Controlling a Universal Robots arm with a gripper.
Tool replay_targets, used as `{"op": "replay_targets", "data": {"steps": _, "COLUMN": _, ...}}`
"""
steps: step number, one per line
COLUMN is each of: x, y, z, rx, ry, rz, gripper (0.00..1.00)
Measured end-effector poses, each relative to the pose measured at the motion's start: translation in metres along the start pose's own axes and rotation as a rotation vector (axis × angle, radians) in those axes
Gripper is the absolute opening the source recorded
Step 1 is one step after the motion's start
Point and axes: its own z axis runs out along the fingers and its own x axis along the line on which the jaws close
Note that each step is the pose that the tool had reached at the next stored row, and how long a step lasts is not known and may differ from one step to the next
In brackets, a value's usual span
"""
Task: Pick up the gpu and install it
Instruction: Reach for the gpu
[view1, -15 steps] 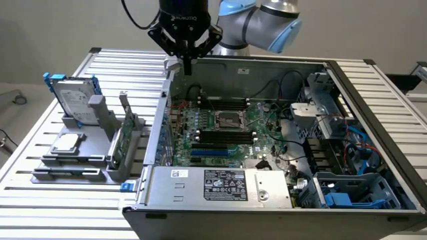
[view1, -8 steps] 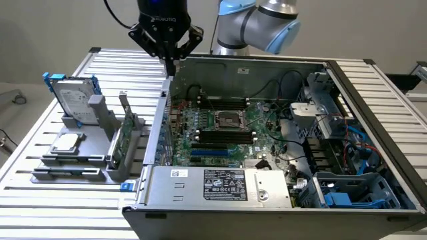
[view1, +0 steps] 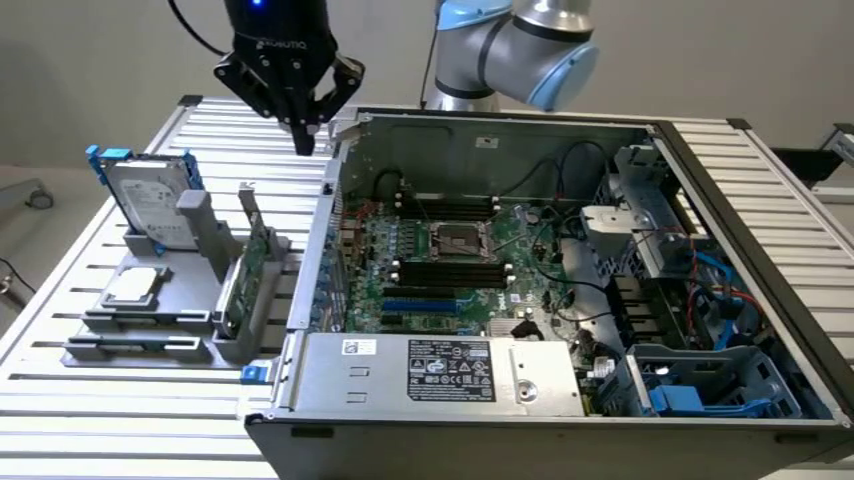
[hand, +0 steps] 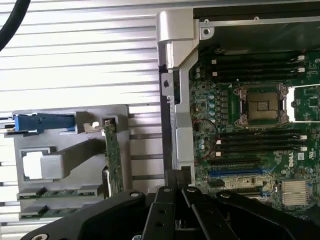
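Gripper hangs above a far corner of the computer case, jaws clenched on nothing. Gpu stands on edge in the grey holder just beside the case's outer wall, untouched and well apart from the gripper.

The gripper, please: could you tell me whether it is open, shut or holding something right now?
Gripper: jaws shut, holding nothing; the gpu stands apart from it.

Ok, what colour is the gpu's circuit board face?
Green. The gpu stands on edge, and its colour shows best in the exterior view.
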Motion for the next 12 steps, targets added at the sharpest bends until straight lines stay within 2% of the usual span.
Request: {"op": "replay_targets", "data": {"steps": 12, "x": 0.054, "y": -0.0041, "z": 0.0078, "rx": 0.005, "ry": 0.0161, "rz": 0.001, "gripper": 0.11}}
